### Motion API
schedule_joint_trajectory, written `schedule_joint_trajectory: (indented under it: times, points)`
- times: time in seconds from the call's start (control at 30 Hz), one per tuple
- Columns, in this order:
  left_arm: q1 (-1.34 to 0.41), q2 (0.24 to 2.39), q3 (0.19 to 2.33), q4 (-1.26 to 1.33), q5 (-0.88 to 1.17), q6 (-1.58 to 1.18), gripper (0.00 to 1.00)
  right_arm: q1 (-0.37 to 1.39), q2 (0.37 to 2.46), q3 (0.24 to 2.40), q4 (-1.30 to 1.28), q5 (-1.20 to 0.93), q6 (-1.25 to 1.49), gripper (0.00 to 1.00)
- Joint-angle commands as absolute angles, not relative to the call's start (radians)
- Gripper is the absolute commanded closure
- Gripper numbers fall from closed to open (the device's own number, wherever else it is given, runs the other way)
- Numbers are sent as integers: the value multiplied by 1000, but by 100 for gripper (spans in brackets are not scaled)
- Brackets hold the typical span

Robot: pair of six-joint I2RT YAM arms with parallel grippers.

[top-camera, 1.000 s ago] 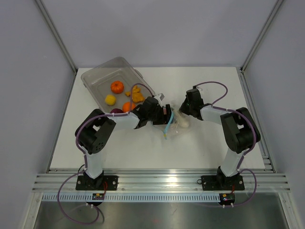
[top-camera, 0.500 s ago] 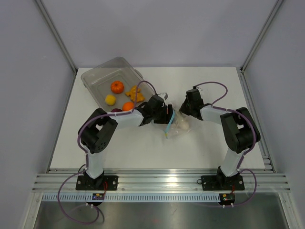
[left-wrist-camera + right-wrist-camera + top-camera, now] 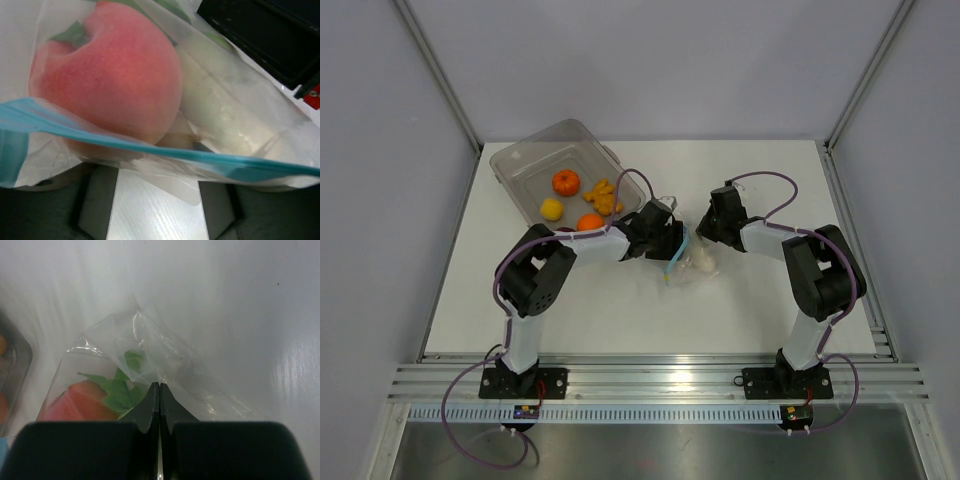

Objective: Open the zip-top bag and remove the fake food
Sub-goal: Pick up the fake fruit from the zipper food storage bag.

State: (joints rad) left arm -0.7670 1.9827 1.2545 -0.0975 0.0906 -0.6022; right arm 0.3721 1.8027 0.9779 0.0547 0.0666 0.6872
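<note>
The zip-top bag [image 3: 692, 264] lies crumpled mid-table between both grippers, its light-blue zip strip [image 3: 675, 262] facing the left arm. Fake food is inside it: a peach with green leaves [image 3: 110, 75] and a pale whitish piece [image 3: 220, 110]. My left gripper [image 3: 667, 243] is at the bag's mouth. In the left wrist view its fingers [image 3: 95, 200] stand apart, the zip strip [image 3: 150, 150] and a loose plastic lip lie just over them, and nothing is pinched. My right gripper [image 3: 159, 390] is shut on the bag's far plastic corner, beside the peach's leaves [image 3: 117, 390].
A rigid clear tub [image 3: 525, 165] stands at the back left, holding an orange pumpkin-like piece [image 3: 566, 182], a yellow one [image 3: 552, 208], an orange one [image 3: 590, 222] and a yellow-orange cluster [image 3: 605, 196]. The tub's corner [image 3: 12, 365] shows at the right wrist view's left edge.
My left gripper has come down a little at the bag's zip edge. The right gripper stays put, still shut.
</note>
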Motion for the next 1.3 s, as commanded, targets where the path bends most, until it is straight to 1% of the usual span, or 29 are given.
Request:
schedule_joint_trajectory:
  times: [0.0,0.1,0.23,0.5,0.93,0.97,1.13,1.27]
  points:
    - [-773,2011,1301,-115,66,-583,46,370,1809,1014,48,58,699,100]
    - [-773,2013,1305,-123,64,-583,53,368,1809,1014,48,61,703,100]
    - [-773,2008,1307,-124,67,-583,56,368,1809,1015,41,67,701,100]
    - [-773,1954,1289,-129,77,-577,57,318,1796,1008,28,74,716,100]
    - [-755,1838,1250,-153,22,-563,56,256,1760,979,5,126,779,100]
    - [-752,1829,1244,-163,17,-560,56,256,1758,979,-27,130,781,100]
    - [-716,1754,1201,-152,3,-571,56,255,1752,976,-29,123,775,100]
    - [-672,1703,1158,-135,29,-591,56,255,1747,976,-28,120,772,100]
